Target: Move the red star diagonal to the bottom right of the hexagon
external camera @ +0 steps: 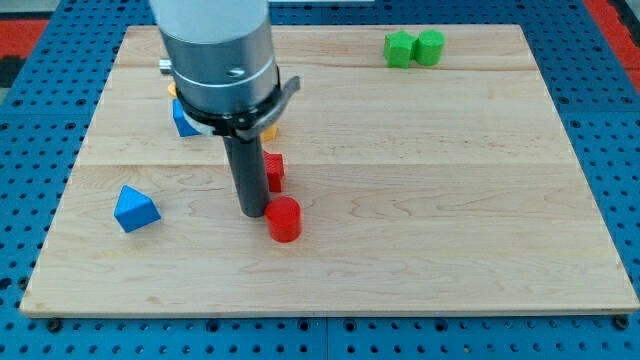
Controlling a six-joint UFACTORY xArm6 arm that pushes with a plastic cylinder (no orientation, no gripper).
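Tip point(252, 213) planted on the wooden board point(420, 250), gripping nothing, touching the red cylinder point(284, 219) at its left. Just behind, red star point(273, 171) half hidden by the rod, presumably awaiting a push down-right. Farther left, blue triangle point(135, 209); behind, blue block point(184, 121), orange block point(268, 130); farthest, two green blocks point(414, 48).

My tip point(251, 212) is dark; red cylinder point(284, 219), red star point(273, 170), blue triangle point(135, 209), two green blocks point(414, 48), pale wooden board point(450, 200).
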